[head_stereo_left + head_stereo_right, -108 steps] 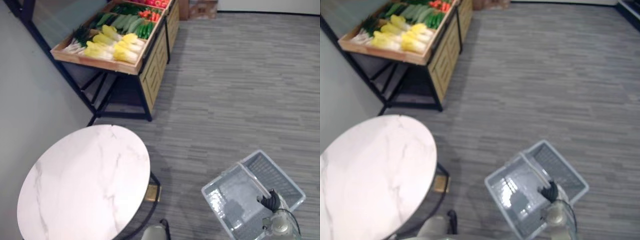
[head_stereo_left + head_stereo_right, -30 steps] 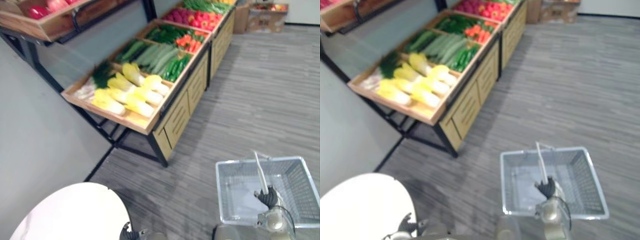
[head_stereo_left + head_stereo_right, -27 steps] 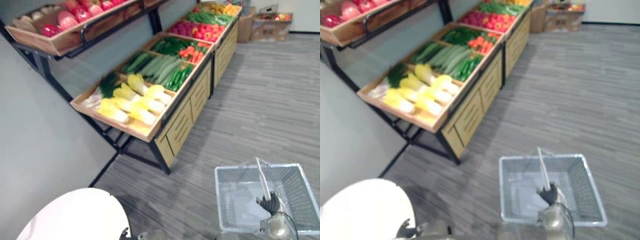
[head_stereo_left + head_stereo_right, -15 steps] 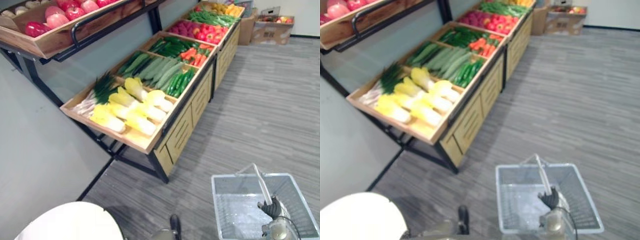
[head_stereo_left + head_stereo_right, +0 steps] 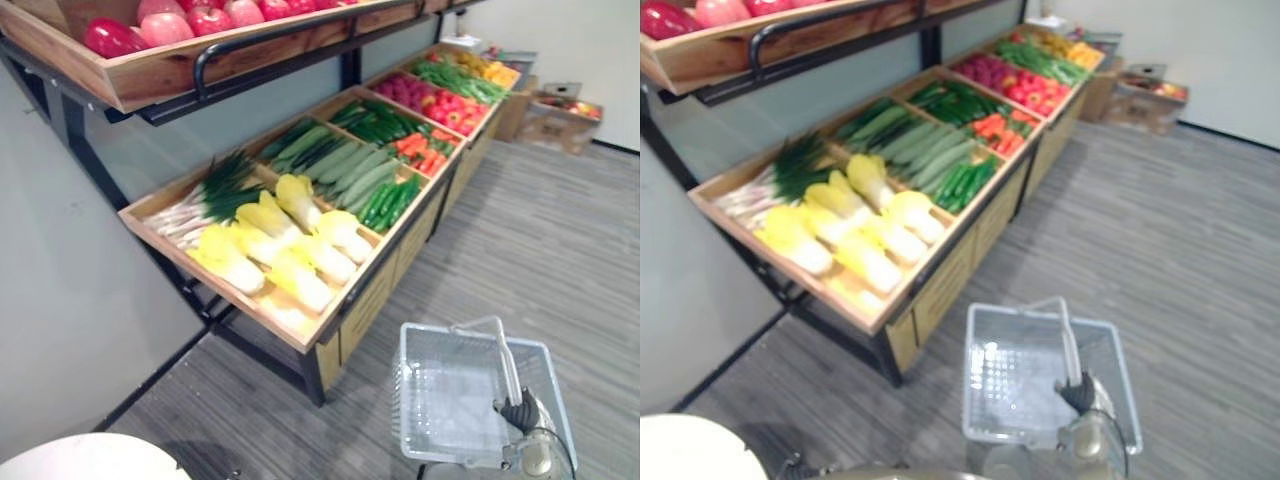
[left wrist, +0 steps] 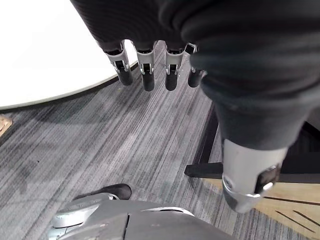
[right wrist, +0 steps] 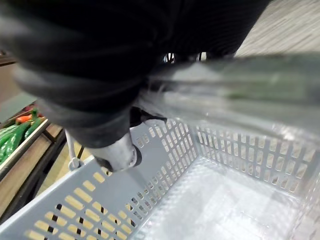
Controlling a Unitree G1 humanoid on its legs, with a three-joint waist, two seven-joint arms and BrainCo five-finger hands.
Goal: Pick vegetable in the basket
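Well, the right hand (image 5: 522,411) is clenched round the handle (image 5: 506,355) of the empty basket (image 5: 450,400) beside the stand (image 5: 367,300), and the left hand (image 6: 146,65) hangs slack. The cabbages (image 5: 300,255) lie unpicked on the stand. Next, I'd judge, it steps closer and reaches with the left.

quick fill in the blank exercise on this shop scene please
The basket is ____ inside.
The right hand is curled round its ____.
The left hand, fingers straight, holds ____.
The cabbages are ____ in colour.
Missing: empty; handle; nothing; yellow
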